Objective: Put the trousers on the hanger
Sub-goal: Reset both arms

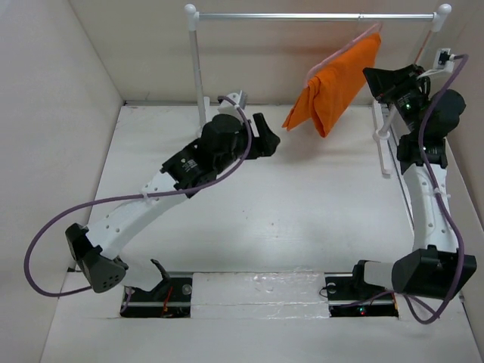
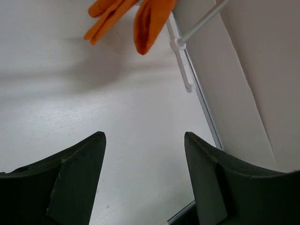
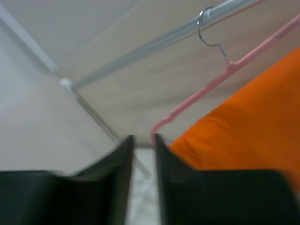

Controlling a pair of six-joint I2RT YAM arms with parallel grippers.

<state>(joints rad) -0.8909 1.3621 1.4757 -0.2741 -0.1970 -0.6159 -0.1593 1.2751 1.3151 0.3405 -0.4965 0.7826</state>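
Left gripper [image 2: 145, 136]: jaws wide, nothing between them. It hovers over the bare table [image 1: 302, 204] around mid-frame in the top view and touches nothing. Its wrist view shows only the white tabletop between the fingers, with the lower tips of the trousers [image 1: 336, 79] at the top edge of that frame.

Right gripper [image 3: 144, 138]: upper right of the top view, raised next to the hanging cloth. Jaws narrow, with a slim gap between the fingers. In its wrist view the far, low end of the hanger [image 3: 206, 86] shows well beyond the fingertips. The frame is blurred, so can't tell whether a finger touches the cloth.

Trousers are folded over the hanger's lower bar and hang clear of the table, upper right of centre in the top view. The hanger is tilted, its low end toward frame centre.

The hanger's wire hook [image 3: 206, 28] is looped over the metal rail [image 1: 318, 16], which runs along the top of the frame between white posts [image 1: 195, 60].
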